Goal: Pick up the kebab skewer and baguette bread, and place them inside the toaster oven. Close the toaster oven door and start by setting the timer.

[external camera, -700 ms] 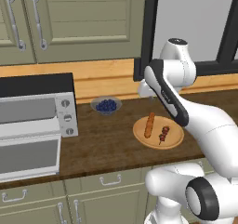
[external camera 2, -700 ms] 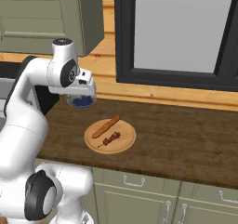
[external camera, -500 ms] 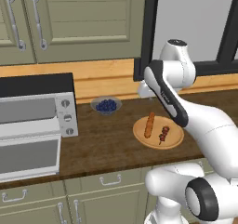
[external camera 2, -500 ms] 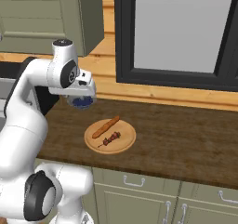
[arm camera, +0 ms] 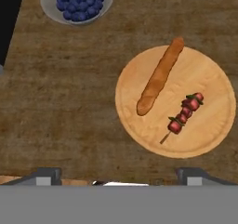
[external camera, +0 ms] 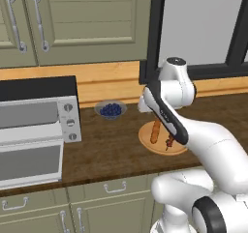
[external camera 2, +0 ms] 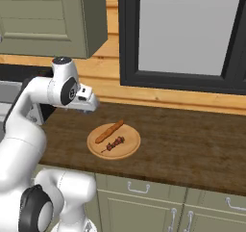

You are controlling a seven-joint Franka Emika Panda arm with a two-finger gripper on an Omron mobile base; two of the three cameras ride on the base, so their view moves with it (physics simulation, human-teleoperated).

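The kebab skewer [arm camera: 184, 112] and the baguette bread [arm camera: 159, 76] lie side by side on a round wooden plate [arm camera: 204, 79]. From the base views I see the baguette [external camera 2: 109, 131], the skewer [external camera 2: 113, 144] and the plate [external camera 2: 127, 147] on the dark counter. My gripper [external camera 2: 89, 103] hovers above the counter just left of the plate, open, its fingertips [arm camera: 46, 174] wide apart and holding nothing. The toaster oven [external camera: 34, 125] stands at the counter's left end. Its door [external camera: 29, 162] hangs dropped open.
A small bowl of blueberries [external camera: 111, 109] sits between the oven and the plate, near the back wall. A window frame [external camera 2: 178, 77] rises behind the counter. Cabinets [external camera: 72, 24] hang above the oven, and bare counter [external camera 2: 192, 149] stretches right of the plate.
The arm has dipped a little, bringing the hand lower over the counter beside the plate. The food, plate and oven have not moved.
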